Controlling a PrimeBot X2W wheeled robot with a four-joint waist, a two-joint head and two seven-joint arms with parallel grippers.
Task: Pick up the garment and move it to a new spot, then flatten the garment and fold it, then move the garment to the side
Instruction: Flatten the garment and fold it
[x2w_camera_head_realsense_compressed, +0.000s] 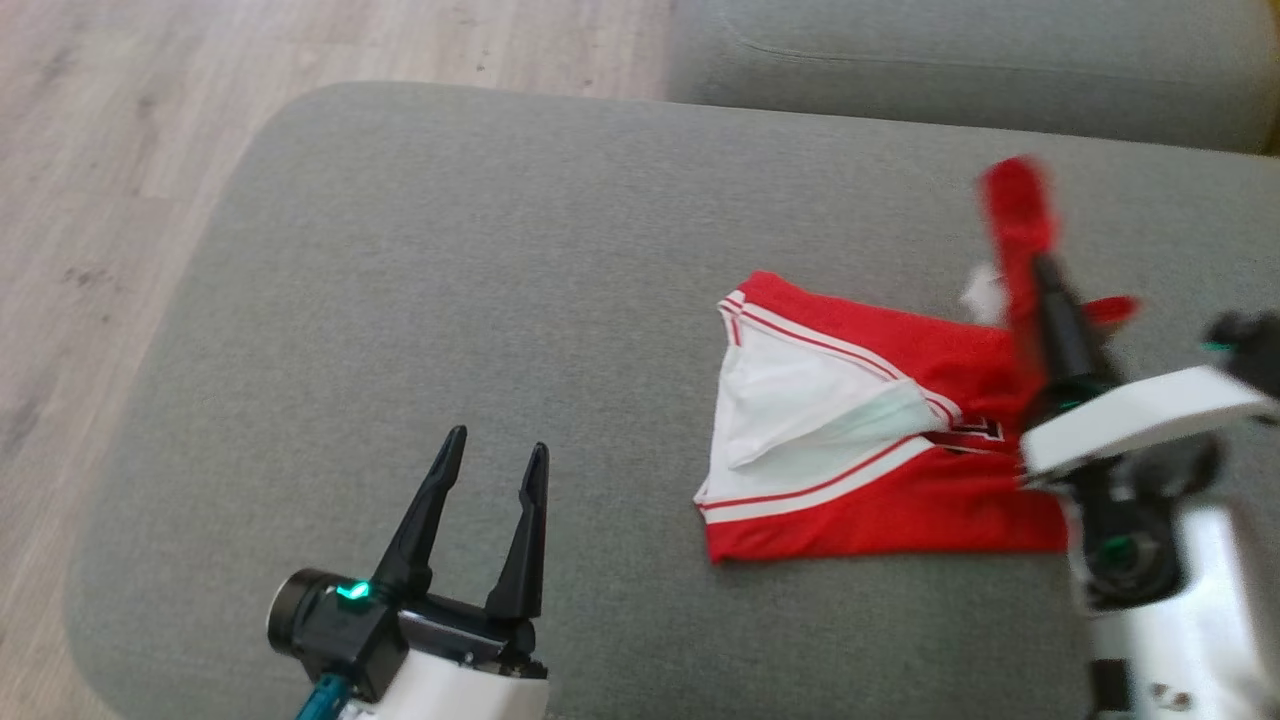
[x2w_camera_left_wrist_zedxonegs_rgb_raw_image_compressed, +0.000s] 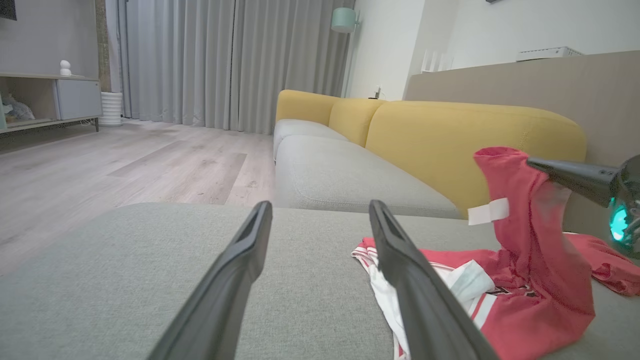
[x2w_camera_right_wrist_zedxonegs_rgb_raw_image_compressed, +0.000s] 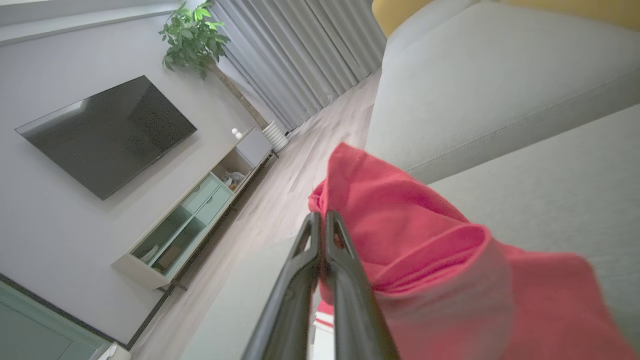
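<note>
The garment (x2w_camera_head_realsense_compressed: 880, 430) is a red jersey with white trim and a white lining, lying rumpled on the right part of the grey sofa seat (x2w_camera_head_realsense_compressed: 450, 300). My right gripper (x2w_camera_head_realsense_compressed: 1038, 270) is shut on one red end of it and holds that end lifted above the seat, with a white label hanging beside it. In the right wrist view the red cloth (x2w_camera_right_wrist_zedxonegs_rgb_raw_image_compressed: 415, 250) drapes around the closed fingers (x2w_camera_right_wrist_zedxonegs_rgb_raw_image_compressed: 345, 270). My left gripper (x2w_camera_head_realsense_compressed: 495, 460) stands open over bare cushion to the left of the jersey, nothing between its fingers (x2w_camera_left_wrist_zedxonegs_rgb_raw_image_compressed: 240, 260).
Wooden floor (x2w_camera_head_realsense_compressed: 100, 200) runs along the seat's left edge. Another grey cushion (x2w_camera_head_realsense_compressed: 950, 60) lies behind, with a yellow backrest (x2w_camera_left_wrist_zedxonegs_rgb_raw_image_compressed: 465, 140). A TV cabinet (x2w_camera_right_wrist_zedxonegs_rgb_raw_image_compressed: 200, 210) and curtains (x2w_camera_left_wrist_zedxonegs_rgb_raw_image_compressed: 225, 60) stand far off. Bare seat spreads left of the garment.
</note>
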